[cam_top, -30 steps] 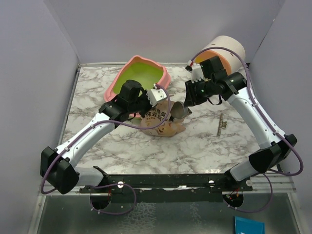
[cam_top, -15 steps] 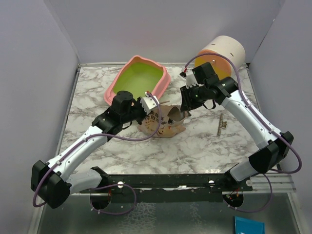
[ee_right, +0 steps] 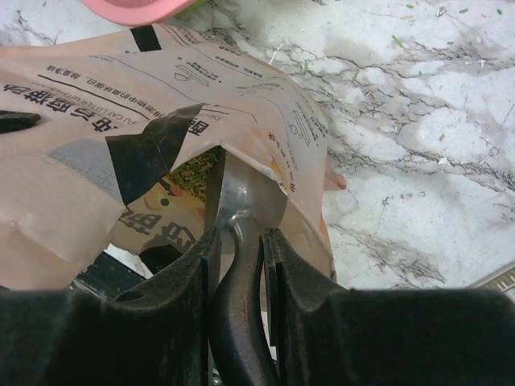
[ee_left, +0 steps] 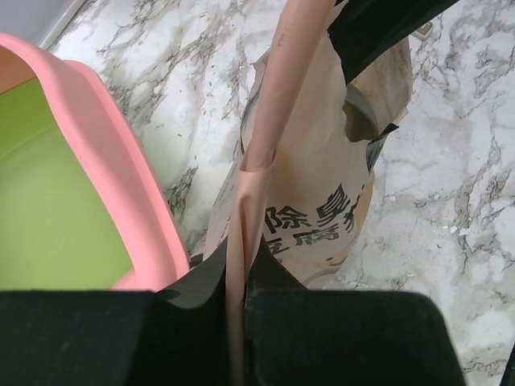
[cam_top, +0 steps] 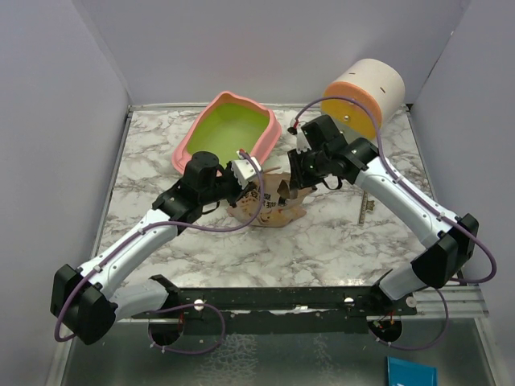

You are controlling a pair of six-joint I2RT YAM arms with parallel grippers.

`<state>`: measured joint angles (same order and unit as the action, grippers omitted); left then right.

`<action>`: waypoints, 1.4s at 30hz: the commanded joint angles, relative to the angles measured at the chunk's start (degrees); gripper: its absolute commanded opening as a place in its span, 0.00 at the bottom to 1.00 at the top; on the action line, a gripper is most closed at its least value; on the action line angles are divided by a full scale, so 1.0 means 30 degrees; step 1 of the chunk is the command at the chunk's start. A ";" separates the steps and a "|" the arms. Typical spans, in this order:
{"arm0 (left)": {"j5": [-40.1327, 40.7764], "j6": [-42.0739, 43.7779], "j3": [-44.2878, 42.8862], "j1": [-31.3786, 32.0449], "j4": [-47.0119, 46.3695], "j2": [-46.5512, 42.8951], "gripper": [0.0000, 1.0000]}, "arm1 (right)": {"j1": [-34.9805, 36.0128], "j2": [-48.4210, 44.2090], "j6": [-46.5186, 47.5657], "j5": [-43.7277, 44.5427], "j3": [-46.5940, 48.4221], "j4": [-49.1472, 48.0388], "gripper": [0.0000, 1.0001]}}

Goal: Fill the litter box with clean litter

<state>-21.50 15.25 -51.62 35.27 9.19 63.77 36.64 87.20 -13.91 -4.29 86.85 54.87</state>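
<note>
The pink litter box (cam_top: 269, 137) with its lime-green interior sits at the back left; its rim also shows in the left wrist view (ee_left: 121, 193). Its green floor looks bare. The beige-orange litter pouch (cam_top: 269, 211) lies on the marble in front of it. My left gripper (cam_top: 244, 183) is shut on the pouch's upper edge (ee_left: 249, 201). My right gripper (cam_top: 294, 181) is shut on the handle of a grey metal scoop (ee_right: 241, 265), whose bowl is inside the pouch mouth. Green-grey litter granules (ee_right: 193, 170) show inside the pouch.
A round cream and orange container (cam_top: 362, 92) stands at the back right. A small ruler-like strip (cam_top: 366, 207) lies on the marble at the right. Grey walls close in the left, back and right sides.
My right gripper moved left and down, pushing the scoop into the pouch. My left gripper pulled back slightly, away from the litter box, still holding the pouch edge.
</note>
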 commanded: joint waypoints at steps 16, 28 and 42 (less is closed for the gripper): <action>-0.1094 0.0841 -0.4499 0.0840 0.0837 0.0860 0.00 | 0.1289 0.1452 0.0502 0.6966 0.3439 0.3144 0.01; -0.0804 0.0589 -0.3780 0.0958 0.0608 0.0679 0.00 | 0.1350 0.1039 -0.0136 0.3280 -0.1958 -0.0508 0.01; -0.0757 0.0692 -0.3207 0.1018 0.0716 0.0863 0.10 | 0.1321 0.1035 -0.0784 -0.2161 -0.4552 -0.3837 0.01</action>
<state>-20.40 17.63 -60.51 37.52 17.61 68.60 39.68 87.13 -15.18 -0.97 79.13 43.72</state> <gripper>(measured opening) 0.099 0.253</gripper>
